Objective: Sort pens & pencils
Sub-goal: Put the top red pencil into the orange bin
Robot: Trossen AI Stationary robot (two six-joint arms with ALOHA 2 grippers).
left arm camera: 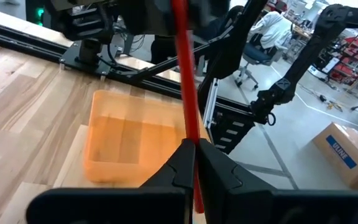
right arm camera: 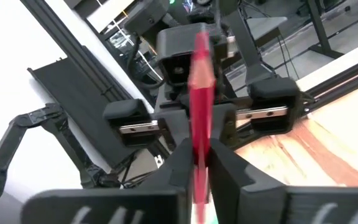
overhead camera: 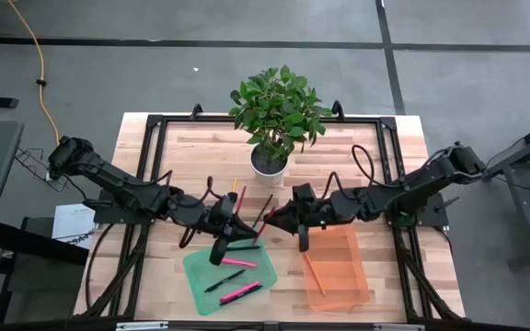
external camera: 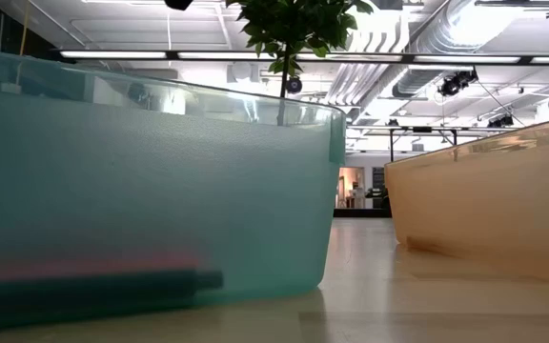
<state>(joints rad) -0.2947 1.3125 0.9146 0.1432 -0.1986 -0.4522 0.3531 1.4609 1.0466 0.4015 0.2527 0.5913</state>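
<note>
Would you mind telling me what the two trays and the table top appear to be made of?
The green tray and orange tray look like translucent, slightly frosted plastic: the low view shows dim shapes through their walls. The table top looks like pale wood, with grain lines and plank seams; its finish is hard to judge.

A potted plant (overhead camera: 274, 115) stands on the wooden table (overhead camera: 201, 152) behind green tray (overhead camera: 201, 271) and orange tray (overhead camera: 348, 276).
</note>
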